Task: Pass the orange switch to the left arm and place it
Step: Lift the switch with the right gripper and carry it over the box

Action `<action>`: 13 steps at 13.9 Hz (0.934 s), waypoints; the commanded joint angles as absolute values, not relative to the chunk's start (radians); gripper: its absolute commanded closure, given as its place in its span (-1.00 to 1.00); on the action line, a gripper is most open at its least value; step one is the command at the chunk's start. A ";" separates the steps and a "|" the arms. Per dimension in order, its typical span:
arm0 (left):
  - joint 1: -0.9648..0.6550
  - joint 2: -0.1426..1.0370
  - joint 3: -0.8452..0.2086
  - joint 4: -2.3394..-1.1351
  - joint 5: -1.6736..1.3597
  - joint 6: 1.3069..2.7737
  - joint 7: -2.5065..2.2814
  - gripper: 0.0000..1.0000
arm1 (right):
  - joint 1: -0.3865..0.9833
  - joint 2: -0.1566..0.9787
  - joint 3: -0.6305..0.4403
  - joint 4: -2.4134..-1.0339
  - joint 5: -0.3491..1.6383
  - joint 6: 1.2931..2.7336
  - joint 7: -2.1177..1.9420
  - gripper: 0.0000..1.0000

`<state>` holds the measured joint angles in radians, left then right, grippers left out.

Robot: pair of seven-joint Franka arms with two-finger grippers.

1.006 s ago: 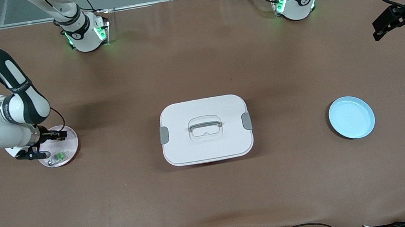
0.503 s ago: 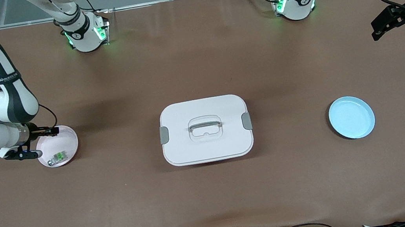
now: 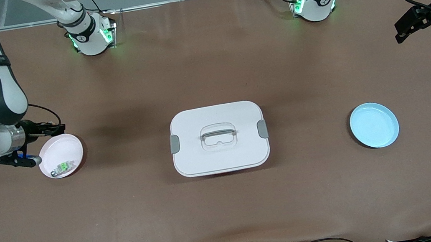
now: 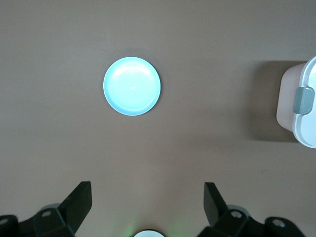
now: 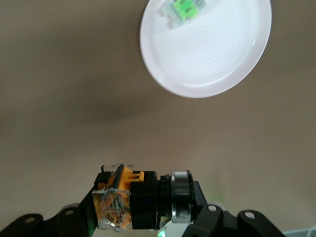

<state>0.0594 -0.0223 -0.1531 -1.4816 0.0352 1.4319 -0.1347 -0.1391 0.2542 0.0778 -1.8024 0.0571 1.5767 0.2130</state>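
right gripper (image 3: 52,129) | orange switch (image 5: 121,197) being clamped, lifted clear since earlier, over pink plate (image 3: 71,147) rim at 12 o'clock | left gripper (image 4: 147,207) being held wide, waiting | box (image 3: 219,138) well apart

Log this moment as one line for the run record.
right pincer: shut on orange switch, lifted beside pink plate | green part: on pink plate | left pincer: open, waiting | box: mid-table | blue plate: bare

table (image 3: 227,208): brown | box (image 3: 220,154): white, grey latches | plate (image 3: 374,125) at box's 3 o'clock: pale blue | plate (image 3: 67,148) at 9 o'clock: pale pink, held green-and-grey component (image 3: 62,167) | orange switch (image 5: 129,197): black with orange | arms: white, black bands
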 commanded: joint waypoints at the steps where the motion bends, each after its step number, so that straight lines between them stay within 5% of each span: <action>1: 0.064 -0.025 -0.156 -1.477 0.034 1.420 -0.121 -1.00 | -0.101 0.252 0.074 -1.718 0.127 1.461 0.341 0.46; 13: 0.064 -0.026 -0.156 -1.477 0.035 1.419 -0.121 -1.00 | 0.164 0.261 0.071 -1.511 0.518 1.391 1.055 0.48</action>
